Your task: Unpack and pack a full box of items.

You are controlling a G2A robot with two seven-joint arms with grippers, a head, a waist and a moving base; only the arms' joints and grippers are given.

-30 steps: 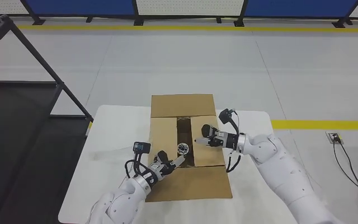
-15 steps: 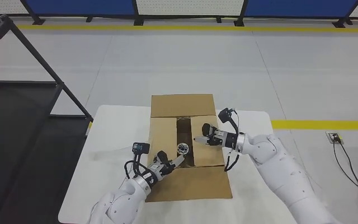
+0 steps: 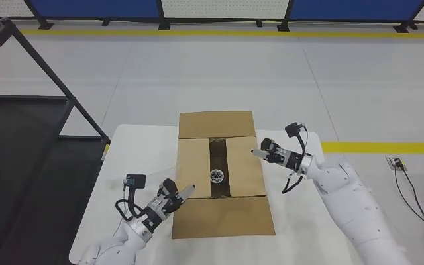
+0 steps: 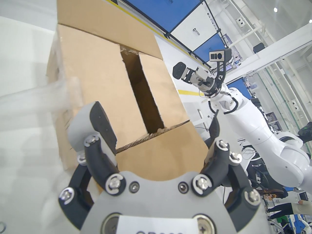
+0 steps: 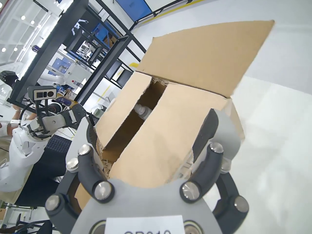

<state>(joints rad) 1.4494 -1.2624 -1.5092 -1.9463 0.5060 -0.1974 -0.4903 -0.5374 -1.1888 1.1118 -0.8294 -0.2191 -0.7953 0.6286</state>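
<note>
My left gripper (image 3: 187, 191) and right gripper (image 3: 254, 153) gaped empty beside the mid-frame box (image 3: 222, 212); I judged it best to draw them away from the gap (image 3: 218, 156).

We are noting a white table (image 3: 136, 159) bearing one cardboard box (image 3: 193, 165). The box is sitting mid-table, its inner flaps lying nearly flat with a gap between them.

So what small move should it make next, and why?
Probably bring the right arm's open jaws to the right side of the box. The two inner flaps of the box lie nearly flat, leaving only a narrow gap over a white item. Both pairs of jaws stand open and empty beside the box.
</note>
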